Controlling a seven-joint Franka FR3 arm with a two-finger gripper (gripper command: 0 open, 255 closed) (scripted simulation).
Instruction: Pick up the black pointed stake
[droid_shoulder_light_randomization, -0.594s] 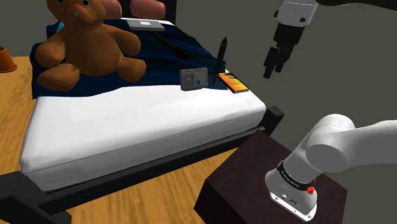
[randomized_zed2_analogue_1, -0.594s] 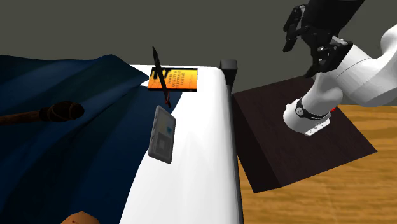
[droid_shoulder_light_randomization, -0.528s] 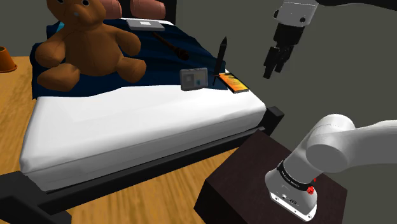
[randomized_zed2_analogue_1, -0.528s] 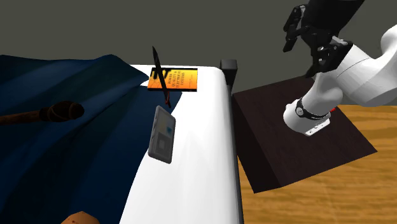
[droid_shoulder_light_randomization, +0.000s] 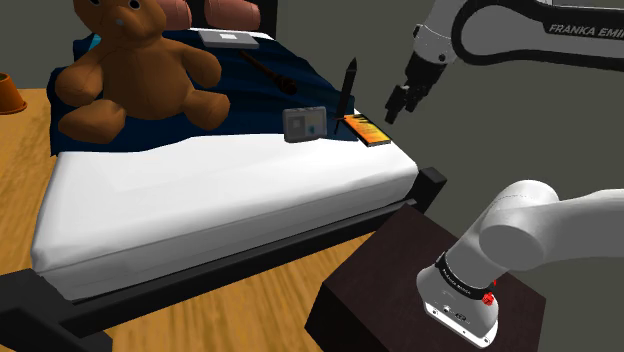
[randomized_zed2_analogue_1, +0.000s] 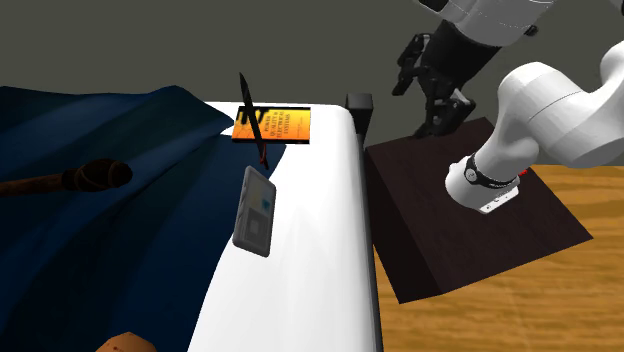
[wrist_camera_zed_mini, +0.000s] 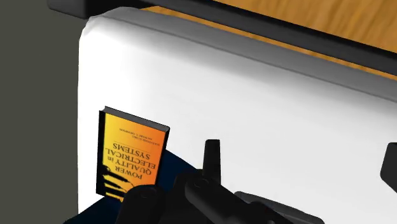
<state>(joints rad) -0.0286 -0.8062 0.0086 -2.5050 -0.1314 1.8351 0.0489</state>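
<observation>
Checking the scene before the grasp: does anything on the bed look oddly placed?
Yes. The black stake stands nearly upright on the bed by the orange book rather than lying flat, and the grey device nearby balances on edge.

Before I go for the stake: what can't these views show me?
Wrist view: black upright shape beside the orange book merges into a dark mass; stake or gripper part, unclear.
Wrist view: dark object cut off by the picture edge, unidentifiable.
Shoulder view: where the stake's tip rests, too small.

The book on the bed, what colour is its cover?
The book is orange fading to yellow, with black letters. The wrist view shows it best.
</observation>
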